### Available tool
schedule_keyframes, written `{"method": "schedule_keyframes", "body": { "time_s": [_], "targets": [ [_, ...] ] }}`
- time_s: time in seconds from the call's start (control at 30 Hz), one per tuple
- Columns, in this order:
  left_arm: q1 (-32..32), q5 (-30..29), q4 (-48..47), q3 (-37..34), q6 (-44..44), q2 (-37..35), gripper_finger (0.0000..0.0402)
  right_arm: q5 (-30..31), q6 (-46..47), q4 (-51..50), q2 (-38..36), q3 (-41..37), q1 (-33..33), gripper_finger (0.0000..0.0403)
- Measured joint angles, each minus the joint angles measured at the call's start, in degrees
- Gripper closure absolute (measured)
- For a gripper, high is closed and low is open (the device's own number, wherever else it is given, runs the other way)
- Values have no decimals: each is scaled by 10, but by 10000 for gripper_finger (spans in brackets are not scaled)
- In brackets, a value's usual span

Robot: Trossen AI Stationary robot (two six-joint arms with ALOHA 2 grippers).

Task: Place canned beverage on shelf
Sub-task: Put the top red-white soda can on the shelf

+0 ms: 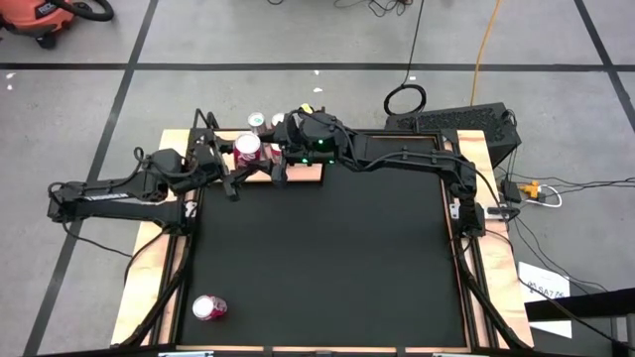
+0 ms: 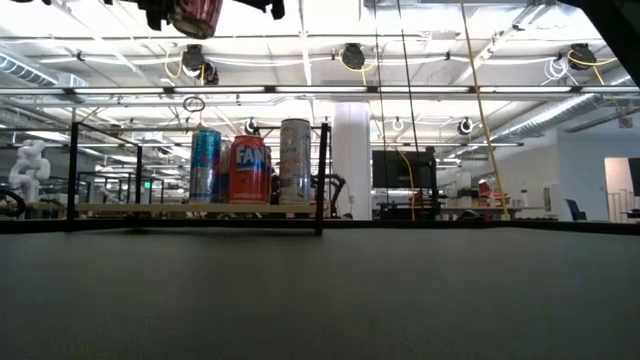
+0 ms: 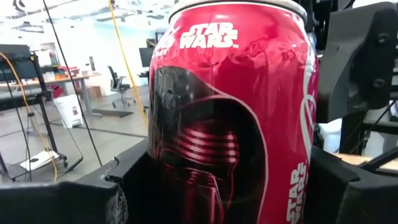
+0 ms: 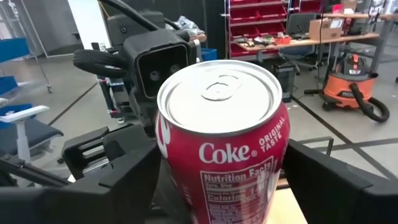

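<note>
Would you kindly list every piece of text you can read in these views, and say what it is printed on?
"STAR WARS": red aluminium Coke can.
"Coke ORIGINAL TASTE", "Nutrition Facts": same can; finer print below too small to read.
"FAN", rest hidden: orange can on the light-brown wooden shelf.
Blue can and silver can: unreadable.

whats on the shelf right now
Three upright cans stand on the shelf: a blue can, an orange Fanta can and a pale can. Anything behind them is hidden. The Coke can hangs above, between both arms' fingers.

Bright overhead lights (image 2: 345,55) glare behind the shelf; the red can (image 3: 233,112) shows sheen.
</note>
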Motion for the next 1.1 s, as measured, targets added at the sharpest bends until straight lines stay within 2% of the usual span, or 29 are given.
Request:
{"method": "schedule_keyframes", "body": {
  "time_s": [0.3,0.37,0.53,0.6,0.7,0.83,1.0,1.1],
  "targets": [
    [0,4,6,0,-4,0,120,-1,-3,1,-1,0,-1,128],
    [0,4,4,0,-18,0,100,-2,-3,0,-1,0,-1,136],
    [-1,4,-15,2,-43,0,21,-3,-6,-9,2,-2,0,141],
    [0,1,-15,2,-44,2,13,-3,-7,-11,2,-2,0,141],
    [-1,0,-18,2,-44,5,43,-3,-8,-11,2,-2,0,141],
    [0,4,-22,2,-43,6,122,1,-5,-13,2,-2,0,143],
    [0,4,-29,2,-44,1,125,1,-6,-11,2,-2,-1,143],
    [0,7,-35,2,-45,-4,83,-3,-8,-10,2,-2,-2,143]
  ]
}}
